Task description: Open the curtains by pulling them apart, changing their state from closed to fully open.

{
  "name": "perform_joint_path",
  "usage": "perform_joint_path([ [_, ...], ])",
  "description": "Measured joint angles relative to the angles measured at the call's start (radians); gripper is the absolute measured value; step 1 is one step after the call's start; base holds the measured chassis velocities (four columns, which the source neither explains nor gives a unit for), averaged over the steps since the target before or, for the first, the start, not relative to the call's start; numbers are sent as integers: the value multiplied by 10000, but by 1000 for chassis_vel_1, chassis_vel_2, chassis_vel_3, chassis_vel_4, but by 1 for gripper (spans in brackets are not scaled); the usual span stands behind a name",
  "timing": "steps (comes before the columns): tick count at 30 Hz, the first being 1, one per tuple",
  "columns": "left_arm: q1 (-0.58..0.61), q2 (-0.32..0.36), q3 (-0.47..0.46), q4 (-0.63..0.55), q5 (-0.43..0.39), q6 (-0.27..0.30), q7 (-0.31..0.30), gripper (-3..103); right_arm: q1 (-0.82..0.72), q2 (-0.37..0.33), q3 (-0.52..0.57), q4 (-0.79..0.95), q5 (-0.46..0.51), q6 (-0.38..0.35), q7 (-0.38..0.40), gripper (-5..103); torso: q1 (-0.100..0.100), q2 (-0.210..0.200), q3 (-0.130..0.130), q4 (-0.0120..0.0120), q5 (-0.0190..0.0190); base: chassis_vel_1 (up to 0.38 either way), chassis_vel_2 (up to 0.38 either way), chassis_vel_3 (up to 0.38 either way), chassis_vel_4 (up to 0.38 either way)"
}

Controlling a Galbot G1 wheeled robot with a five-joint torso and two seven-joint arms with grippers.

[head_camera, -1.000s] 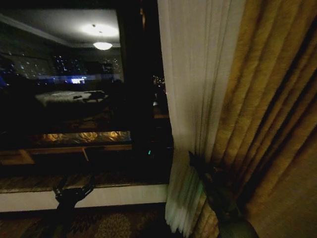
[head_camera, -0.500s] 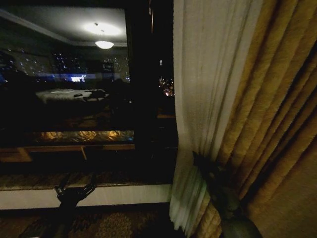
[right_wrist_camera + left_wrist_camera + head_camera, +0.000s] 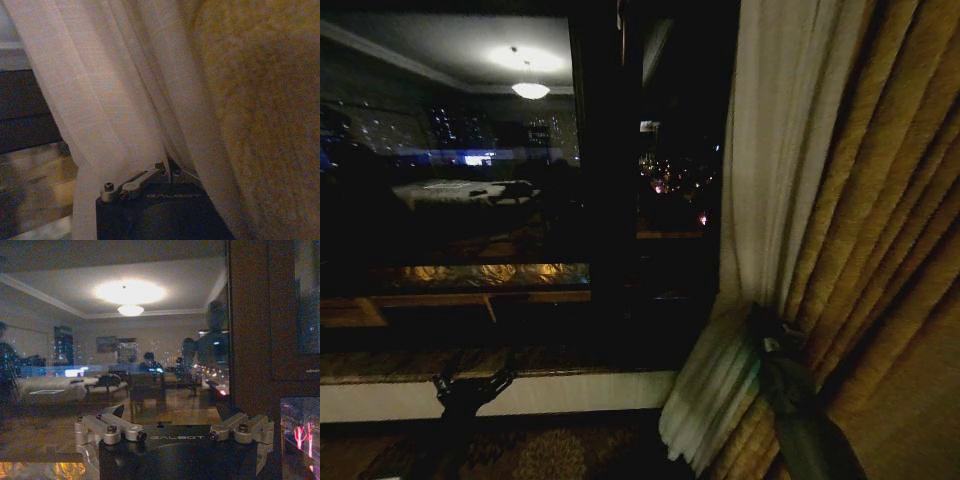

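One sheer cream-white panel of the curtains (image 3: 775, 150) hangs right of the dark window and is gathered low down against a golden drape (image 3: 890, 250). My right gripper (image 3: 767, 343) is shut on the bunched sheer fabric at about sill height. In the right wrist view the curtain (image 3: 110, 100) folds into the right gripper (image 3: 167, 175), with the golden drape (image 3: 260, 100) beside it. At the lower left, in front of the sill, my left gripper (image 3: 470, 385) stands open, touching nothing. The left wrist view shows that left gripper (image 3: 172, 415) spread wide, facing the window glass.
The window glass (image 3: 450, 160) mirrors the lit room and a ceiling lamp. A dark window post (image 3: 605, 170) stands in the middle. A pale sill (image 3: 550, 392) runs under the glass, with patterned carpet (image 3: 540, 450) below.
The sheer panel's edge has moved right with my right gripper, baring more dark window. The view also shifted a little. The left arm has stayed put.
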Motion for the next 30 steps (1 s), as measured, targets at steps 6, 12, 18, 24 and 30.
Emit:
perform_joint_path([
  [6, 52, -56, -14, 0, -10, -54, 0, 100, 86, -14, 271, -156, -327, 24, 324, 0, 0, 0, 0, -2, 1, 0, 0, 0, 0],
  [12, 47, -79, 1, 0, -13, -73, 1, 100, -1, -100, 444, -232, -448, 94, 384, 0, 0, 0, 0, -2, 0, 0, 0, 0, 0],
  [18, -16, -46, 47, 0, -23, -76, 4, 100, -871, -28, 374, 808, -415, -79, -1040, 7, 0, 0, 0, -7, 4, 0, 0, 0, 0],
  [24, -130, 6, 131, 1, -25, -21, 0, 100, -1817, 162, -131, 2016, -418, -151, -2131, 28, 0, 0, 0, -4, -1, 0, 0, 0, 0],
  [30, -261, 98, 138, 1, -92, 66, -32, 100, -2582, 394, -467, 3128, -527, -406, -3022, 44, 0, 0, 0, -3, 0, 0, 0, 0, 0],
])
